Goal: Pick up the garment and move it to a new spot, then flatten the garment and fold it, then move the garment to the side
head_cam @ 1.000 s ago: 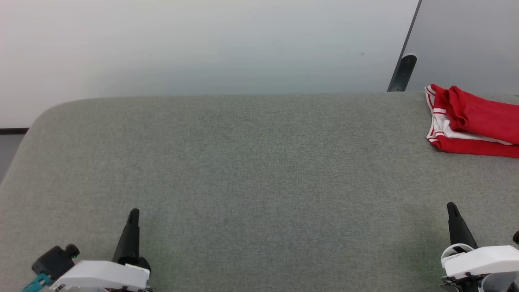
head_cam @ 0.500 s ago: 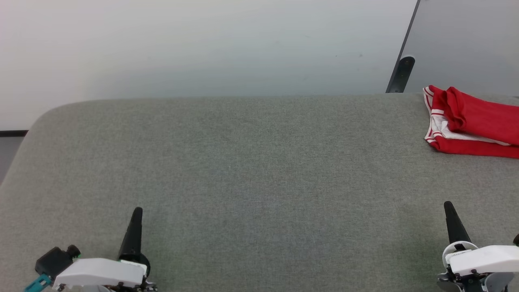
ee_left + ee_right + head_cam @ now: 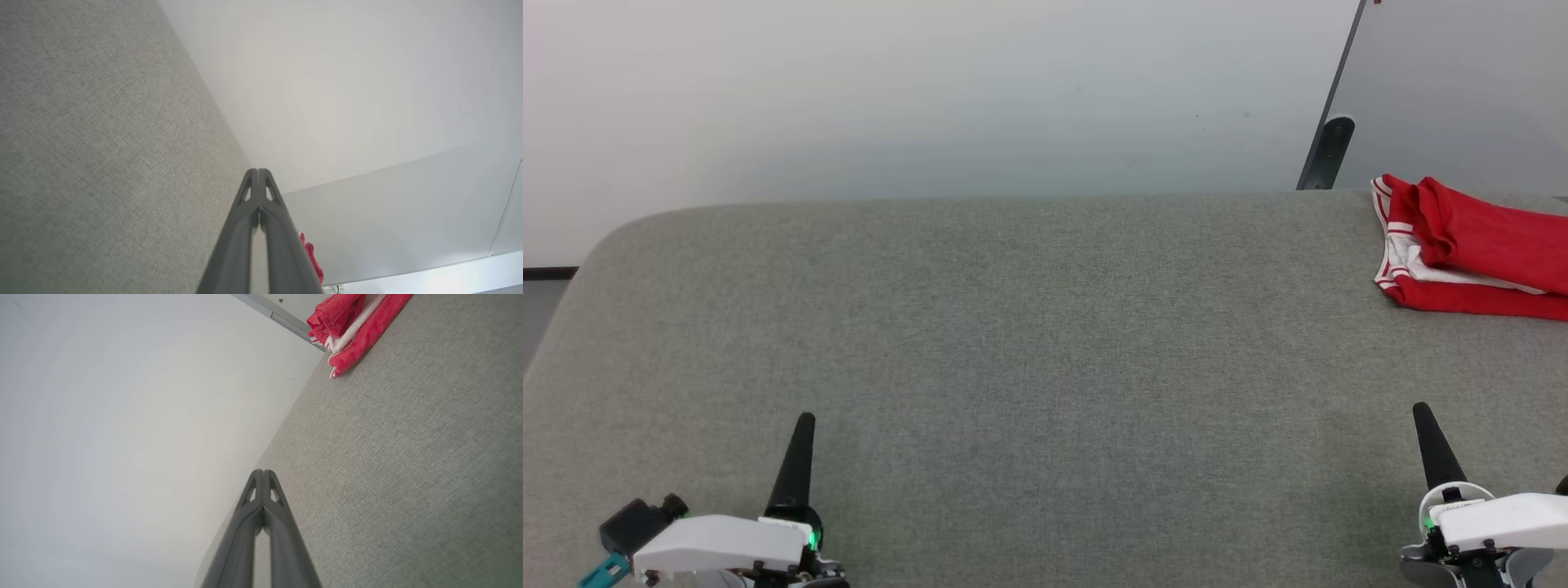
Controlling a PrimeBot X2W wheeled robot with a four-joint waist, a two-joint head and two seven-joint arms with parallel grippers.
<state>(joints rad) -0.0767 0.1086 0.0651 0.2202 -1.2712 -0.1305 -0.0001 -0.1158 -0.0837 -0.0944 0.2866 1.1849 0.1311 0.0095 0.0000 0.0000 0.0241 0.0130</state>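
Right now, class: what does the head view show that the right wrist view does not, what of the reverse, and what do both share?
Head view, not right wrist view: the left end effector and a dark bracket by the wall. Right wrist view, not head view: the right end effector seen as two fingers pressed together. Both: the garment lying on the grey surface, and the right end effector itself.

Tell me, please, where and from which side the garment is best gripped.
Probably the garment's striped left end, where stacked layers form a graspable edge. Come from its left with the right hand, the nearer one, now shut.
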